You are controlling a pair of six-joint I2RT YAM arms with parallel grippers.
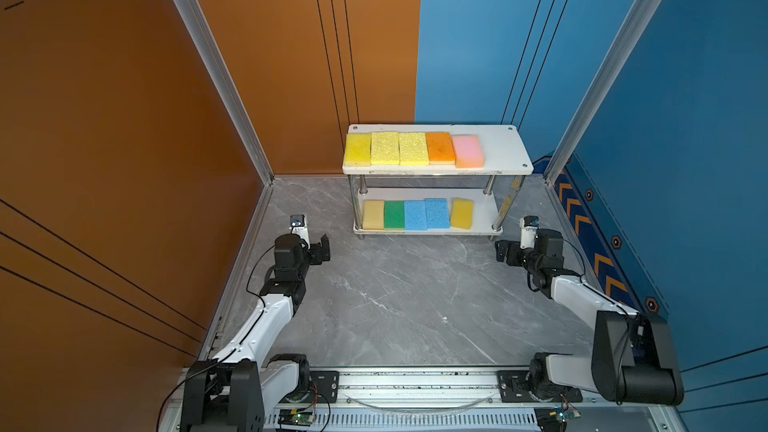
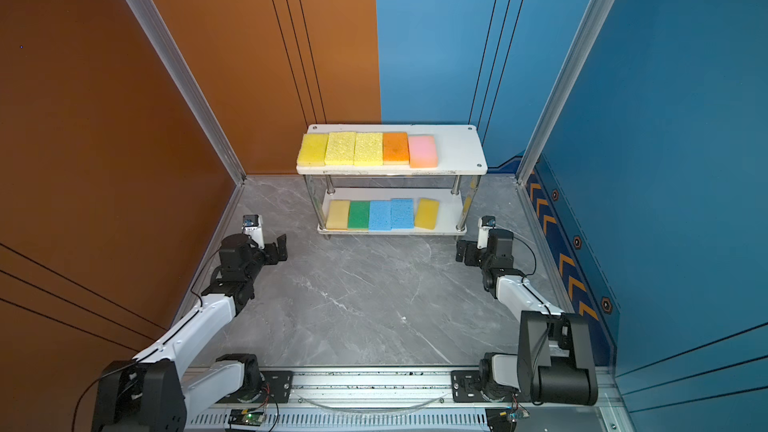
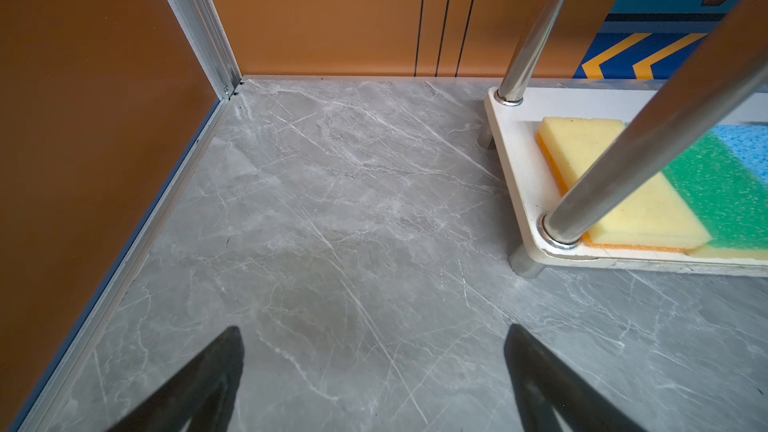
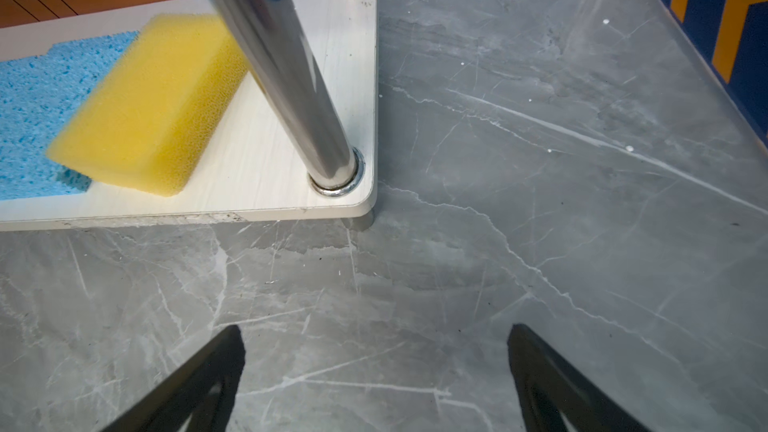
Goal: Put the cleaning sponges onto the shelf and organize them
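The shelf (image 1: 507, 151) (image 2: 461, 151) stands at the back of the floor. On its top board lie a yellow sponge (image 1: 358, 149), two coarse yellow ones (image 1: 385, 148), an orange one (image 1: 440, 148) and a pink one (image 1: 468, 151). The lower board holds pale yellow (image 1: 373, 214) (image 3: 602, 168), green (image 1: 394, 215), two light blue (image 1: 414, 215) and a slightly turned yellow sponge (image 1: 462, 214) (image 4: 149, 101). My left gripper (image 1: 322, 249) (image 3: 374, 330) hangs open and empty off the shelf's front left corner. My right gripper (image 1: 505, 251) (image 4: 374, 328) is open and empty off the front right corner.
Grey marble floor (image 1: 395, 297) lies between the arms. An orange wall (image 1: 124, 139) closes the left side and a blue wall (image 1: 685, 160) the right. A metal rail (image 1: 415, 384) with both arm bases runs along the front. Shiny shelf posts (image 3: 536, 27) (image 4: 291, 76) stand near both wrists.
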